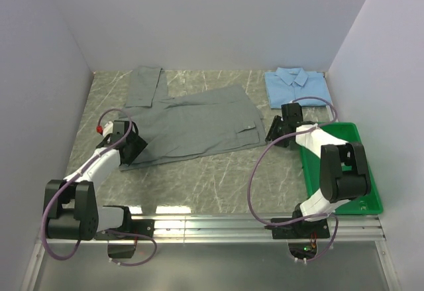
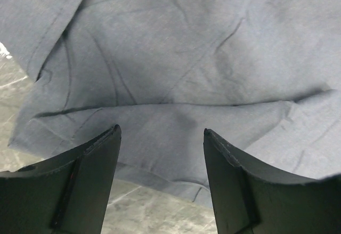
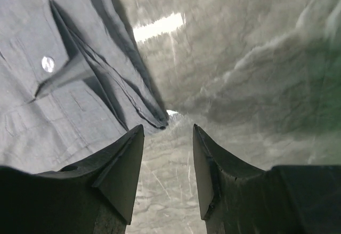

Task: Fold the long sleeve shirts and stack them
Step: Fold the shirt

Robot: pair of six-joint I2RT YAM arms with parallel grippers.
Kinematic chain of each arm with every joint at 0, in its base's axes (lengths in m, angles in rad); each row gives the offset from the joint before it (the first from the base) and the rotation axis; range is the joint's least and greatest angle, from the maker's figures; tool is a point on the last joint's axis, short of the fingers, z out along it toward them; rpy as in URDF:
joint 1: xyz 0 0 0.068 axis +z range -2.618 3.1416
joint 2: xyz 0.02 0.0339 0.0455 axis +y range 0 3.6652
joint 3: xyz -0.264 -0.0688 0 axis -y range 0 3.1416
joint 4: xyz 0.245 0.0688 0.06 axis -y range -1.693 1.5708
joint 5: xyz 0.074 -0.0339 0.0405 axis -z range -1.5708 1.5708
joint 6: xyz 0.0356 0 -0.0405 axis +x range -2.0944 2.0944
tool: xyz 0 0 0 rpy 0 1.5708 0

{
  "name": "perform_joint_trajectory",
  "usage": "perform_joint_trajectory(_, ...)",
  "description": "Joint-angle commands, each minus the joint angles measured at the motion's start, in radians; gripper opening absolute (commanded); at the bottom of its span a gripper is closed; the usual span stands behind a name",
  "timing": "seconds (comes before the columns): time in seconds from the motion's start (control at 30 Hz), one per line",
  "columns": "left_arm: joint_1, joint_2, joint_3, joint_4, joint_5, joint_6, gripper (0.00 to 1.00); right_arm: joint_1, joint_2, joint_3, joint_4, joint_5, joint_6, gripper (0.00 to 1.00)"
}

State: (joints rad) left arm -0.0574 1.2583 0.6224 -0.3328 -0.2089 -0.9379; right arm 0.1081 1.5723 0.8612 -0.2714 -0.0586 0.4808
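The grey shirt (image 1: 192, 122) lies spread on the table, one sleeve reaching to the back left, its chest pocket toward the right. The light blue shirt (image 1: 297, 87) lies folded at the back right. My left gripper (image 1: 132, 146) is open at the grey shirt's near left corner; in the left wrist view the hem (image 2: 160, 154) lies between the open fingers (image 2: 88, 180). My right gripper (image 1: 273, 134) is open beside the grey shirt's right edge; in the right wrist view the cloth corner (image 3: 154, 118) lies just ahead of the left finger (image 3: 120, 172), bare table between the jaws.
A green plastic tray (image 1: 366, 185) stands at the right, under my right arm. White walls close in the left, back and right. A metal rail (image 1: 218, 225) runs along the near edge of the marbled grey table (image 1: 212, 178).
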Motion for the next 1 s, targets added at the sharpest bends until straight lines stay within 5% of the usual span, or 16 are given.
perform_joint_trajectory(0.0, 0.005, -0.023, -0.018, -0.011, -0.032, -0.019, 0.69, -0.007, 0.005, -0.010, 0.050, -0.041, 0.050, 0.49)
perform_joint_trajectory(0.67, 0.031, 0.029, -0.056, -0.011, -0.055, -0.056, 0.68, 0.001, 0.095, 0.047, 0.002, -0.066, 0.010, 0.34)
perform_joint_trajectory(0.97, 0.037, 0.027, -0.056, -0.011, -0.044, -0.055, 0.68, 0.027, 0.100, 0.065, -0.034, -0.083, -0.001, 0.36)
